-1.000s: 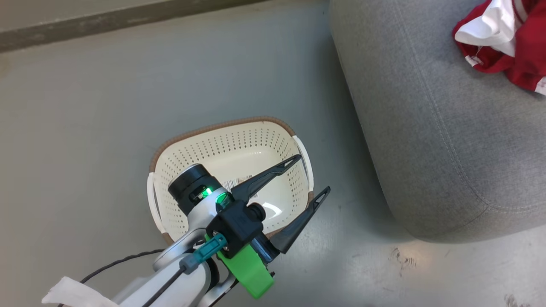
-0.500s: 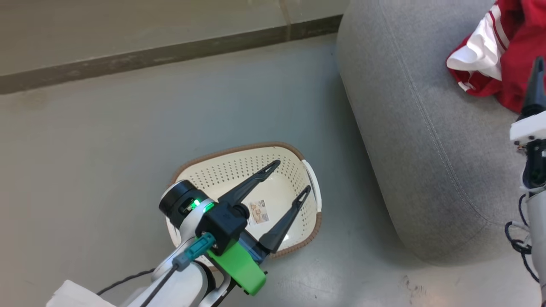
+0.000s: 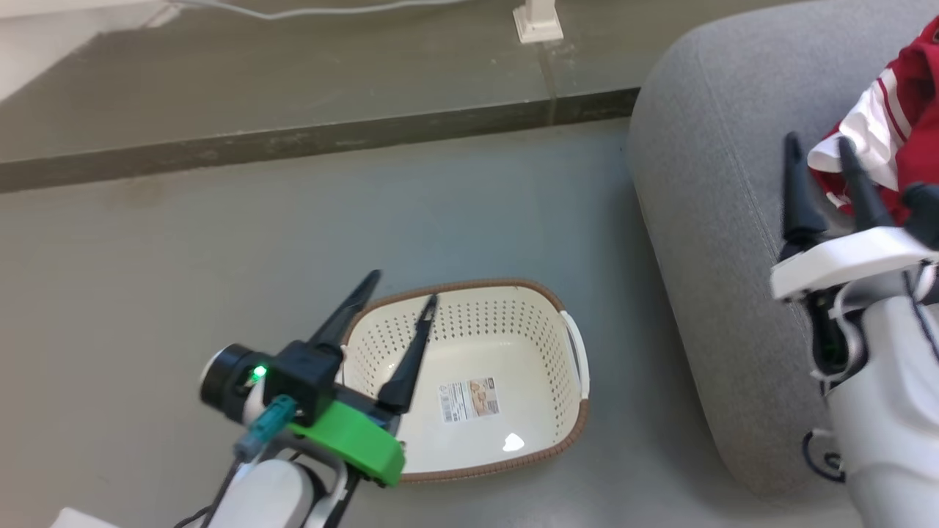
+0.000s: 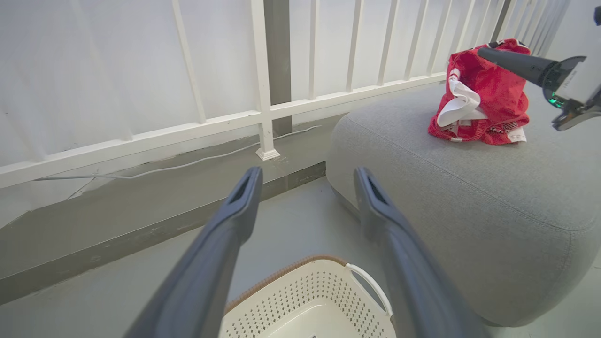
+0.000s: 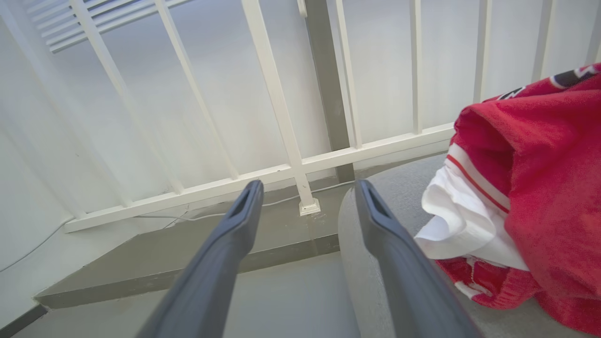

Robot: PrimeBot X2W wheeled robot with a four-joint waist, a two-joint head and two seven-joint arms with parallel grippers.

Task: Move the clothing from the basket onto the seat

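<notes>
Right gripper (image 3: 817,141): fingers apart, empty, with the clothing (image 3: 899,139) bunched on the seat (image 3: 719,220) just beside its tips, not gripped. Left gripper (image 3: 404,286): also spread and empty, over the left rim of the basket (image 3: 469,284), well apart from the clothing. The basket has only a paper label (image 3: 469,400) on its floor, so placing looks done. Next move is backing both arms clear without snagging fabric.

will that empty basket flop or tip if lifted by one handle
Probably stiff: the basket is moulded perforated plastic that keeps its shape. Likely light, with only a paper label inside. Lifted by one handle, it would probably hang tilted.
</notes>
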